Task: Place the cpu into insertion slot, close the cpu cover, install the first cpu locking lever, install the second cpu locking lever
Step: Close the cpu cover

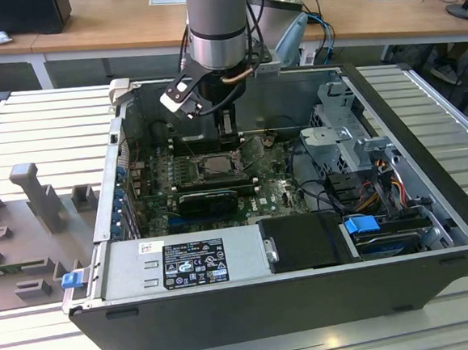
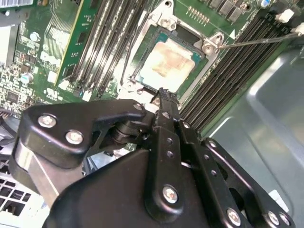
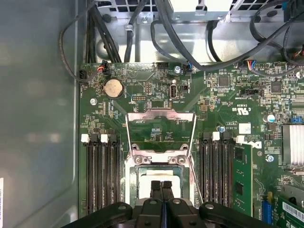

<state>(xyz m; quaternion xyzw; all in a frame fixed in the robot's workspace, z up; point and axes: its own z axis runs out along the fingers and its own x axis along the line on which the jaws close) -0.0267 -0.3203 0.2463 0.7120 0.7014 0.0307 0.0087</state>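
**Exterior view.** A raised, set-back camera looks obliquely down into the open computer case (image 1: 308, 295) lying on the ribbed tabletop (image 1: 44, 125). The whole case fits in frame, and the arm (image 1: 218, 22) enters from above at the far side.

**First wrist view.** Looks almost straight down past the gripper (image 3: 162, 186) onto the motherboard (image 3: 223, 95), at moderate range.

**Second wrist view.** Much closer and tilted, sighting at a slant along the gripper's black linkage.

**Overlap.** Both wrist views share the cpu (image 2: 167, 64) and the memory slots (image 2: 107, 42) flanking it. The exterior view appears to show the same region, small, at the insertion slot (image 1: 215, 167) beneath the arm.
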